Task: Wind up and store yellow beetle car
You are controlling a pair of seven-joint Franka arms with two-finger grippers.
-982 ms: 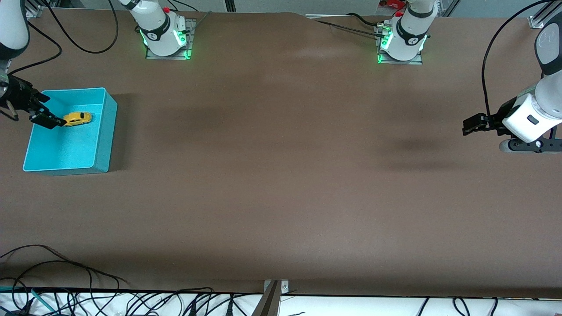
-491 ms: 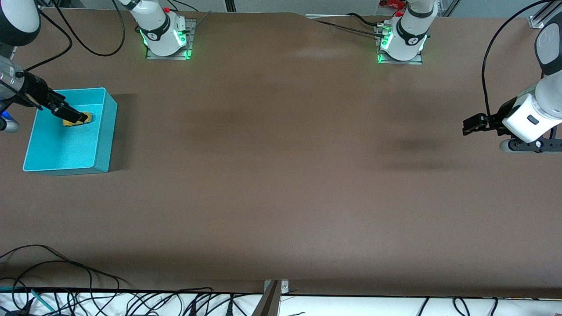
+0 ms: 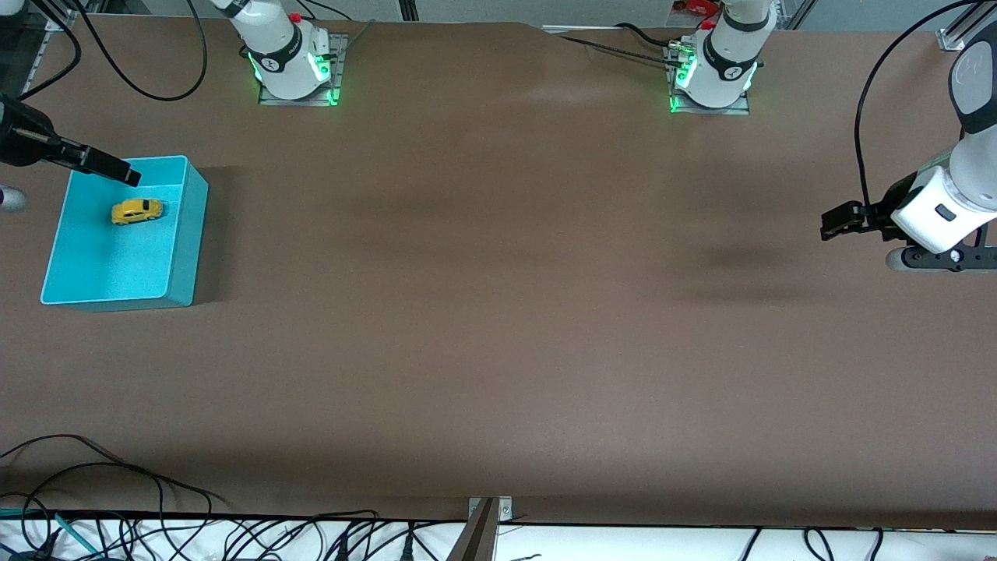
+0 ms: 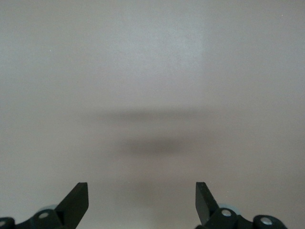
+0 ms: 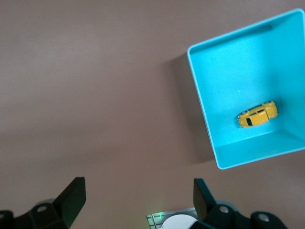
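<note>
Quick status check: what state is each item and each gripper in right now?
yellow beetle car: upright on its wheels, lying in the bin, free of any gripper.
teal bin: open-topped, on the table at the right arm's end, holding only the car.
right gripper: open, empty, over the bin's rim.
left gripper: open, empty, over bare table at the left arm's end; this arm waits.

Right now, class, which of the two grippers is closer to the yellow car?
The right gripper, open above the teal bin's rim, with the yellow beetle car inside. The left gripper waits at the table's other end.
</note>
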